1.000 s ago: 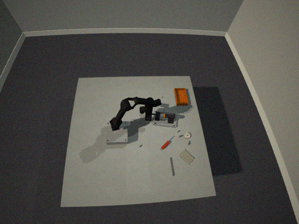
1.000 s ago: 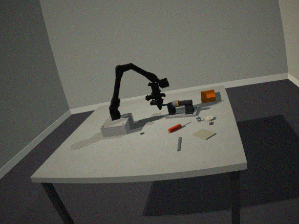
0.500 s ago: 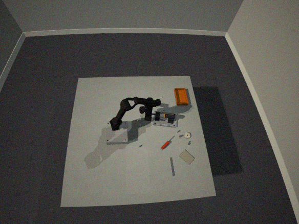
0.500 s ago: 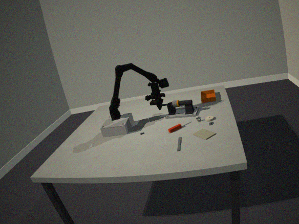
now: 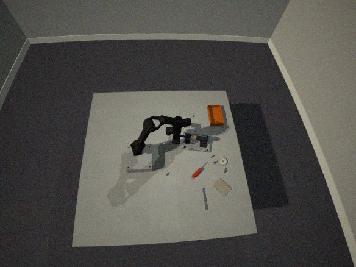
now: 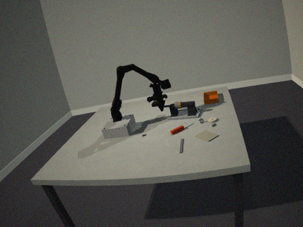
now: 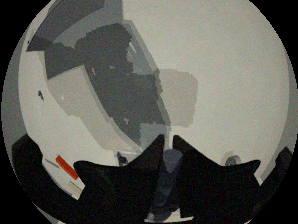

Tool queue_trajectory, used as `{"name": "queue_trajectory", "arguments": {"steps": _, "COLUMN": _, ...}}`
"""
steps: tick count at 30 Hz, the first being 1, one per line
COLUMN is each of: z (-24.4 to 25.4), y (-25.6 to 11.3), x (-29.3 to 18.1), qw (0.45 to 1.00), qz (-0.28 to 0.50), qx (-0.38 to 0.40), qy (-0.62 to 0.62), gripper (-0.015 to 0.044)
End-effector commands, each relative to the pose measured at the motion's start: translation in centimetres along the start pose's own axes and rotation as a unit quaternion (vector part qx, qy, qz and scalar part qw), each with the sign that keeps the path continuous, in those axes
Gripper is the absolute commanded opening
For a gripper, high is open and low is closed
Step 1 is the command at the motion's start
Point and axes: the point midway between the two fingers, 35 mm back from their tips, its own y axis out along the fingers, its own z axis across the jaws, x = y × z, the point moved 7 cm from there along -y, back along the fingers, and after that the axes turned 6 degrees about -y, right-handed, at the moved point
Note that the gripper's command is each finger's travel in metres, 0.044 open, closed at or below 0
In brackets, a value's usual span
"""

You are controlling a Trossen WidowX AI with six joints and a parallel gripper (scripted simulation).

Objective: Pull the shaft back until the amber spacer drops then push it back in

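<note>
My gripper [image 5: 176, 142] [image 6: 162, 110] [image 7: 168, 138] points down at the left end of the fixture, shut on the thin dark shaft [image 5: 182, 136] [image 6: 167, 105], just left of the left support [image 5: 187, 139] [image 6: 174, 110]. The amber spacer [image 5: 195, 138] [image 6: 180, 104] sits up on the shaft line, against the left end of the dark housing block [image 5: 203, 142] [image 6: 192, 110]. A pale grey spacer [image 6: 177, 104] is left of it; where one grey piece ends and another starts is too small to tell. The shaft's inner end is hidden.
The fixture stands on a grey base plate [image 5: 195, 149] [image 6: 184, 117]. An orange bin [image 5: 216, 115] [image 6: 211, 98] is behind it to the right. A red screwdriver [image 5: 197, 173] [image 6: 177, 130], a round pale disc [image 5: 223, 161] [image 6: 212, 119], a tan square [image 5: 222, 186] [image 6: 207, 136] and a grey bar [image 5: 205, 199] [image 6: 181, 145] lie in front.
</note>
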Motion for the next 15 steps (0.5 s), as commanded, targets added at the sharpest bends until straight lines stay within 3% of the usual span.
{"name": "queue_trajectory", "arguments": {"steps": 1, "z": -0.05, "y": -0.03, "x": 0.12, "qw": 1.000, "qz": -0.001, "qx": -0.001, "qy": 0.002, "gripper": 0.0000}}
{"name": "queue_trajectory", "arguments": {"steps": 15, "z": -0.07, "y": -0.03, "x": 0.28, "qw": 1.000, "qz": -0.001, "qx": -0.001, "qy": 0.002, "gripper": 0.0000}}
